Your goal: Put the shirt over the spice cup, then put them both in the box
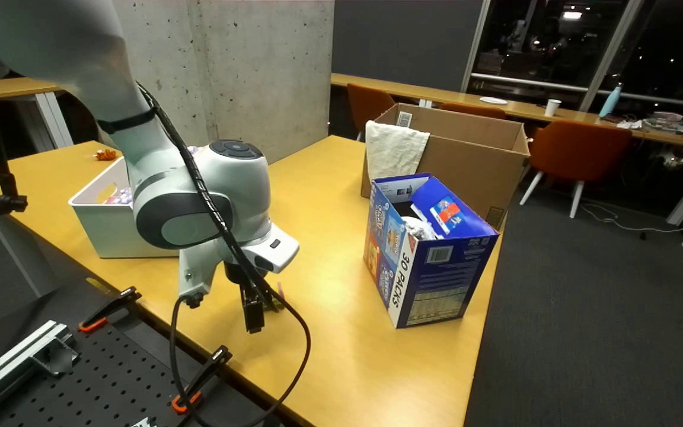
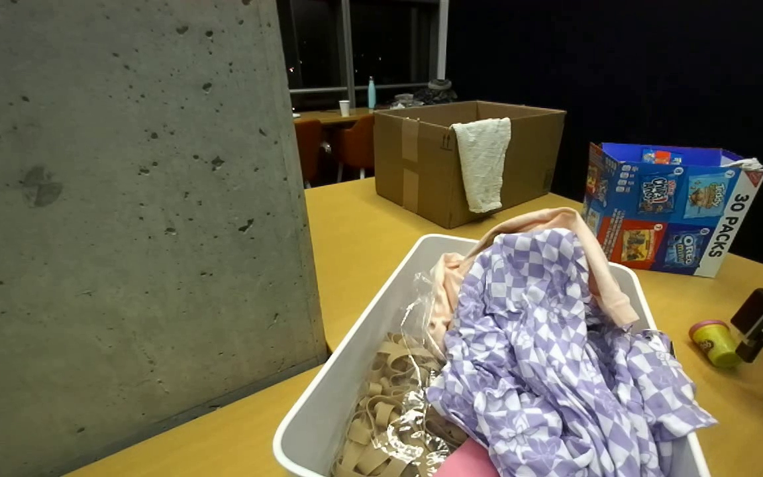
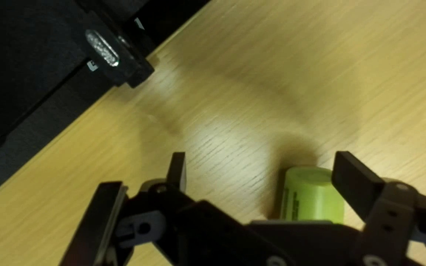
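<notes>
Pincer [image 3: 260, 170] fingers spread well apart, nothing clamped, low over the counter [image 1: 365, 367] near its edge with the black clamps [image 1: 205, 373]. Yellow-green dough tub [image 2: 716, 344], pink lid, presumably the "spice cup": on the counter in from that edge, tipped rather than upright; leaning or flat on its side, can't tell. In the wrist view it shows between the fingers but much closer to one, so probably placed for a grasp across the body; wants centring or that finger may shove it. Purple-white checked garment [image 2: 534, 331], likely the shirt, heaped in the white bin [image 1: 110, 231] by the clamped edge, spilling over the rim, so should be easy to pinch from above. Blue snack box [image 1: 454, 279] stands by the carpet-side edge, mouth up, good for dropping things in, though the inner flap [image 1: 451, 210] could snag cloth. Cardboard box [image 1: 472, 172] behind it toward the far corner, white cloth [image 2: 484, 162] draped over its wall, maybe just parked. Which box is meant: unclear.
</notes>
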